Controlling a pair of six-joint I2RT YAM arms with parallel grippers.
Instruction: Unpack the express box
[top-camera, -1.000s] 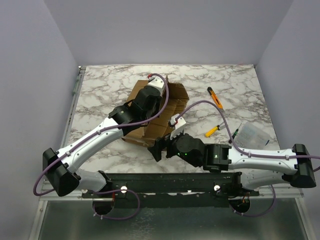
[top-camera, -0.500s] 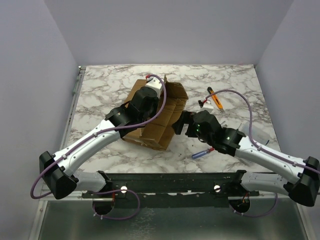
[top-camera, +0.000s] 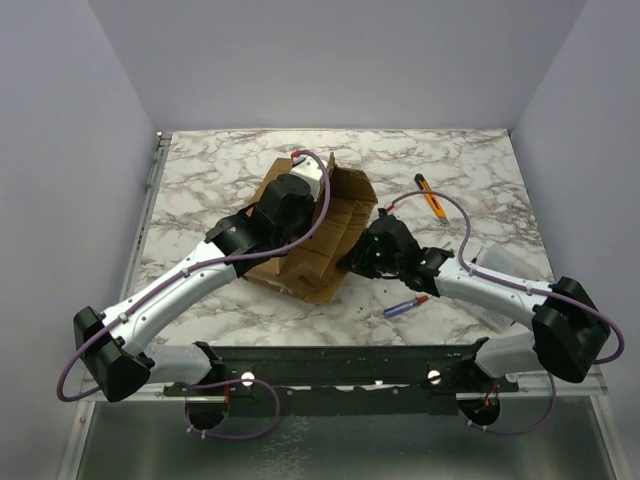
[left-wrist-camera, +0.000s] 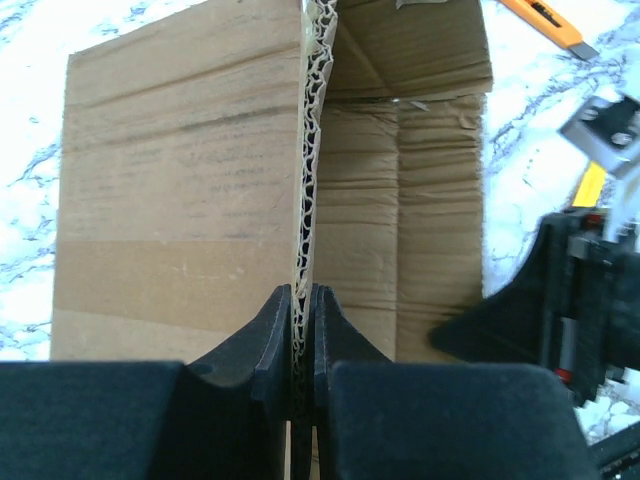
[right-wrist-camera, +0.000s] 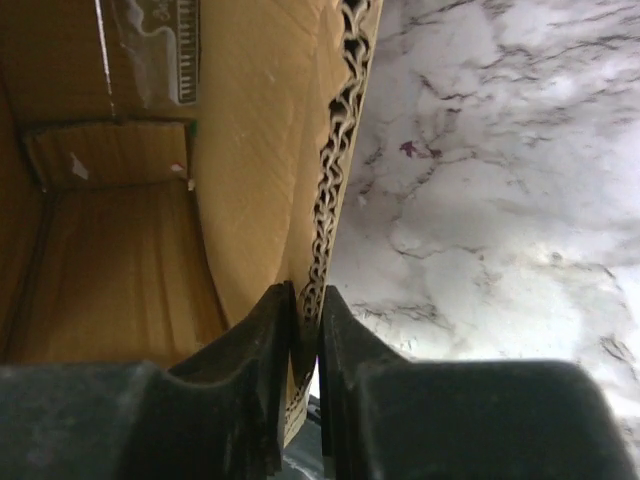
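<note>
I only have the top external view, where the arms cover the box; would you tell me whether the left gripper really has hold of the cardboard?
Observer: Yes. In the left wrist view the left gripper is shut on the corrugated edge of a panel of the express box.
Operator: Thank you. And the other arm?
Observer: Its wrist view shows the right gripper clamped on the raw edge of another cardboard panel.
Operator: Is anything visible inside?
Observer: A clear glossy patch with dark printing sits against an inner wall; I cannot tell what it is.
</note>
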